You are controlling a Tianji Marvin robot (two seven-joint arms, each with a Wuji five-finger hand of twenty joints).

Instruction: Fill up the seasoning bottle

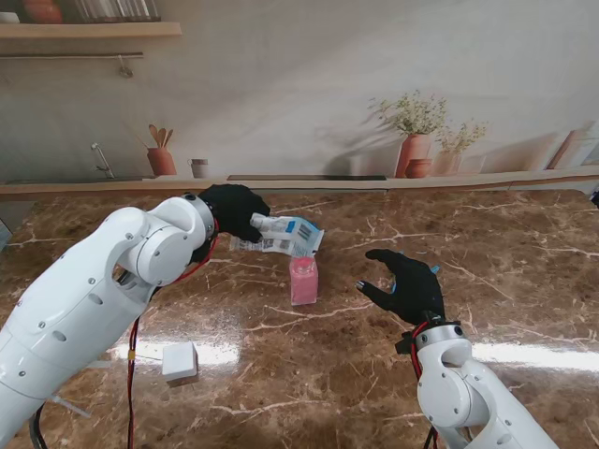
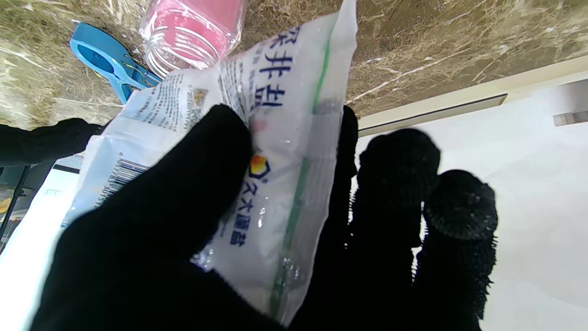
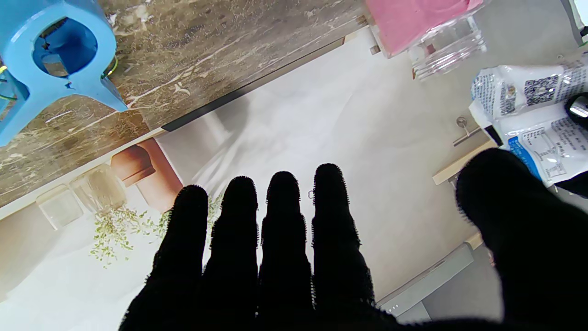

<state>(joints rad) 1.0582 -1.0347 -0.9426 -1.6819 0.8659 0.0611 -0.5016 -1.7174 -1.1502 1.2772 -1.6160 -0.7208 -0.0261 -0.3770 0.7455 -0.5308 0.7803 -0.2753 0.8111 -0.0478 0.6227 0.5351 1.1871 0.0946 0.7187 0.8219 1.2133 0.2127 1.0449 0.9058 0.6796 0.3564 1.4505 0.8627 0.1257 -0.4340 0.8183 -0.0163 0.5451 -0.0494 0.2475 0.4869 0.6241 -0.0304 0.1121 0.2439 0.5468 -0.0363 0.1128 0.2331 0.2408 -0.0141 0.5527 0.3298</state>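
While the brown marble-patterned counter [image 1: 524, 281] stretches glossy and veined across the stand view, four loose things show on it or over it, told here from the robot's left to its right. One small white box-shaped object [image 1: 180, 362] sits toward the near left corner of the counter, beside the white left arm; what it is cannot be made out. One black-gloved left hand [image 1: 232, 211] hangs over the middle of the counter toward its far edge, thumb pressed on one face and fingers on the other of a crinkly white plastic seasoning bag [image 1: 285, 235] printed with blue lettering, a green stripe and a barcode. That bag lies roughly level, its far end reaching rightward over the bottle. One clear, square-sided seasoning bottle filled with pink granules [image 1: 303, 281] stands upright near the centre of the counter, just nearer to me than the bag; its threaded glassy neck is uncapped in the left wrist view [image 2: 183, 50]. One black-gloved right hand [image 1: 404, 283] hovers to the right of the bottle, apart from it, gripping nothing: four fingers [image 3: 282, 216] side by side and nearly straight, the thumb held wide. One bright blue plastic clip [image 3: 50, 59] with a round hole lies on the counter beyond that hand.
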